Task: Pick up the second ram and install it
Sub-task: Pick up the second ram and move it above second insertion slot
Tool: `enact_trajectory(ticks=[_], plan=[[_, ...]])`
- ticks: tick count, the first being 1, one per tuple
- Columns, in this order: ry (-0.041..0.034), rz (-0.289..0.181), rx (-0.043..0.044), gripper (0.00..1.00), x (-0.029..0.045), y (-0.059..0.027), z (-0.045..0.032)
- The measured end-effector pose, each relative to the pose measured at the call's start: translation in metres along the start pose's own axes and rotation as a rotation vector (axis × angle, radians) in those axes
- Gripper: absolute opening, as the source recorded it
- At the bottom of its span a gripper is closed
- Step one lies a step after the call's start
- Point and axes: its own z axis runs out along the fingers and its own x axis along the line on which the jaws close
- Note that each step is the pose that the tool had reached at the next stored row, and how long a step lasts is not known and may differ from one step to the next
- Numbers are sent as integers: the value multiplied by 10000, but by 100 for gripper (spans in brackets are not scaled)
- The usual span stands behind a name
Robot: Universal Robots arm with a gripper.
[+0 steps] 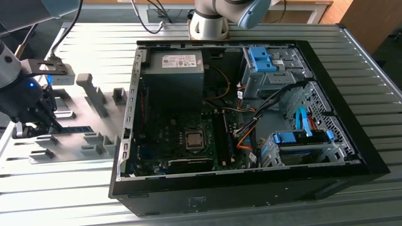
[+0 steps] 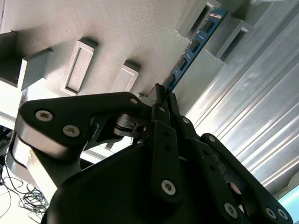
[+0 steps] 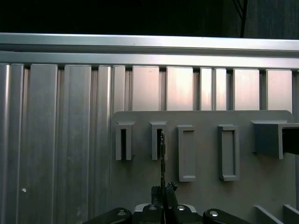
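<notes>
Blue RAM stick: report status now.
Fingers shut on near end of the long thin blue circuit-board RAM stick. Far end above grey plastic holder blocks. No obstruction seen around it.

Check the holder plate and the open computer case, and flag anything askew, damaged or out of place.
Nothing stands out. The second ram is held on edge above the grey holder plate, with the gripper closed on one end. The computer case lies open, with no visible damage.
</notes>
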Motion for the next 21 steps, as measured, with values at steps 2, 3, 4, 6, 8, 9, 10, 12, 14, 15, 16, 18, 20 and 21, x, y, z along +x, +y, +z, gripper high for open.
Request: enact_trajectory(ticks=[2, 3, 4, 6, 8, 9, 10, 12, 14, 15, 16, 18, 20, 21], plan=[[0, 0, 0, 14, 0, 0, -2], [2, 0, -3, 14, 0, 0, -6], [4, 1, -5, 14, 0, 1, -16], [1, 0, -1, 14, -1, 0, -36], [0, 0, 1, 14, -2, 0, -49], [-2, 0, 2, 14, -2, 0, -50], [0, 0, 0, 14, -2, 1, -54], [0, 0, 0, 14, -2, 1, -57], [1, 0, -1, 14, -2, 1, -61], [2, 0, -2, 14, -2, 1, -65], [1, 0, -1, 14, -2, 1, -68], [-1, 0, 1, 14, -2, 1, -71], [0, -1, 0, 14, -2, 1, -74], [0, 0, 1, 14, -2, 1, -75]])
